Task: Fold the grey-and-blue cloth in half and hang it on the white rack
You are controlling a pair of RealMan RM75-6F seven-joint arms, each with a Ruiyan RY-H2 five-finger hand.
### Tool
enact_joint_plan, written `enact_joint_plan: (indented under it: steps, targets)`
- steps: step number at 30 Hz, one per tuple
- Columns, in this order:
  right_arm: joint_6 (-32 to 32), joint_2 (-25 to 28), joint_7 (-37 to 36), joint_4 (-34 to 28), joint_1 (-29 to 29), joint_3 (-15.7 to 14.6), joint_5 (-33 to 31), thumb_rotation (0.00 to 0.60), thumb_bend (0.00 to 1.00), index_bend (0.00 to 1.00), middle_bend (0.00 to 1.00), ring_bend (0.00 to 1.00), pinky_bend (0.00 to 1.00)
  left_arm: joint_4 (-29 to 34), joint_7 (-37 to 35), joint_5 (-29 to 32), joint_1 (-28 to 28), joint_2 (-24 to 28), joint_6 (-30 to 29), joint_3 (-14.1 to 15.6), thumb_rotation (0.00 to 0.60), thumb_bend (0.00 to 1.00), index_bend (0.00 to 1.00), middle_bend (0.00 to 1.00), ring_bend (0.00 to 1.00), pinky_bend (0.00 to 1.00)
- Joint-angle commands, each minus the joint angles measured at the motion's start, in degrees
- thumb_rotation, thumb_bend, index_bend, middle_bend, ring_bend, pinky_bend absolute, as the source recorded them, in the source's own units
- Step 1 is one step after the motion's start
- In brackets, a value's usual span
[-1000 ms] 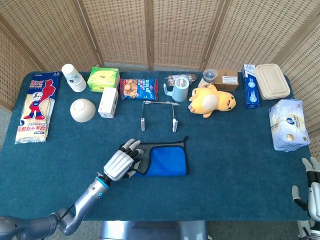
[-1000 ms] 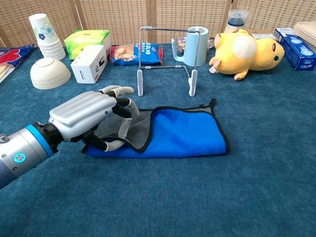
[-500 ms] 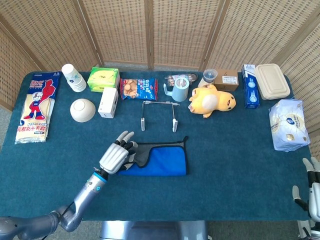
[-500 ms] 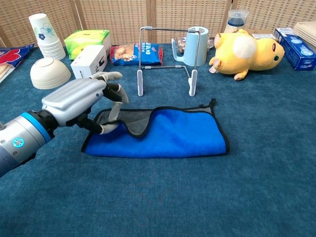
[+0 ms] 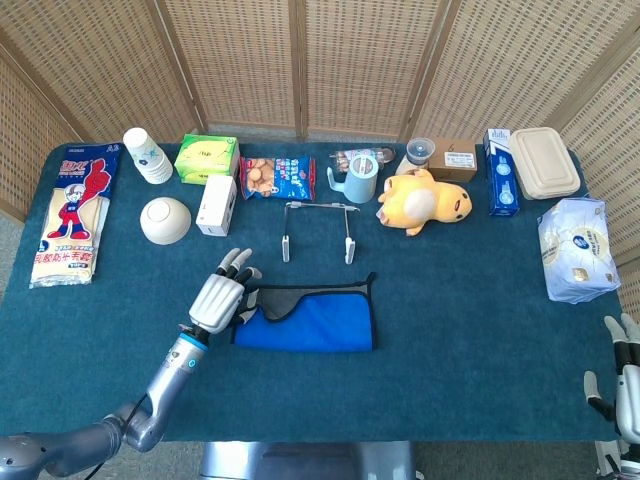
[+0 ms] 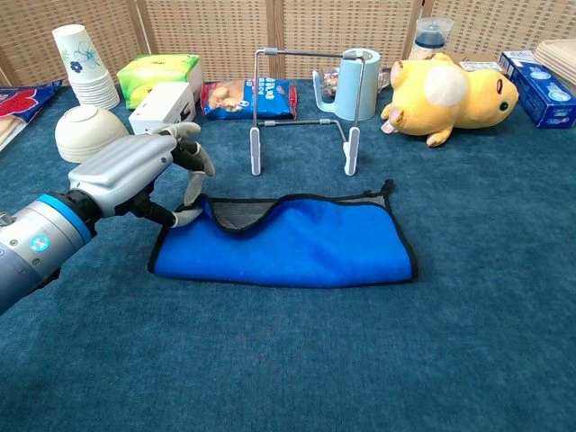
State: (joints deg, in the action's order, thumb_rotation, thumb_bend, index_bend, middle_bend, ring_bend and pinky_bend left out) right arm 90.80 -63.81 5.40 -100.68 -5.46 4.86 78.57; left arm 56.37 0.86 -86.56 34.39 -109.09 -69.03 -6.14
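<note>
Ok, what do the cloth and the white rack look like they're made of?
The cloth looks like soft microfibre or fleece: matte blue face, grey inner side showing at the lifted corner, dark stitched edging. The rack seems to be thin bare metal wire, with a dull grey sheen, standing on white feet that are probably plastic.

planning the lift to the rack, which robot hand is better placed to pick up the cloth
Left. The left robot hand is already at the left edge of the cloth, fingers touching its corner. The right robot hand sits at the table's far right edge, well away from the cloth and the rack.
</note>
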Motion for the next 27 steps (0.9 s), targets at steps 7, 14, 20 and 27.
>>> enact_joint_plan:
  steps: [7,14,20,27]
  targets:
    - [0.1,0.1,0.3,-0.3,-0.1,0.0,-0.2,0.6,0.41,0.0,0.0,0.0,0.0,-5.4,-2.7,1.1,0.6,-2.8,0.3,-0.9,0.6,0.47,0.61,0.31,0.07,0.03]
    - [-0.2,0.1,0.3,-0.3,0.0,0.1,-0.3,0.6,0.41,0.0,0.0,0.0,0.0,-5.7,-3.2,1.6,0.4,-3.0,0.7,-0.8,0.6,0.38,0.35,0.2,0.0,0.0]
    - [-0.3,0.2,0.1,-0.2,0.0,0.1,-0.3,0.6,0.41,0.0,0.0,0.0,0.0,-4.9,-2.8,1.6,0.3,-2.7,-0.6,-1.2,0.6,0.33,0.21,0.11,0.0,0.0]
    - [-0.2,0.3,-0.2,-0.1,-0.1,0.0,-0.3,0.6,0.41,0.0,0.0,0.0,0.0,-5.0,-2.5,1.7,0.3,-3.1,-1.5,-1.6,0.6,0.31,0.13,0.06,0.0,0.0]
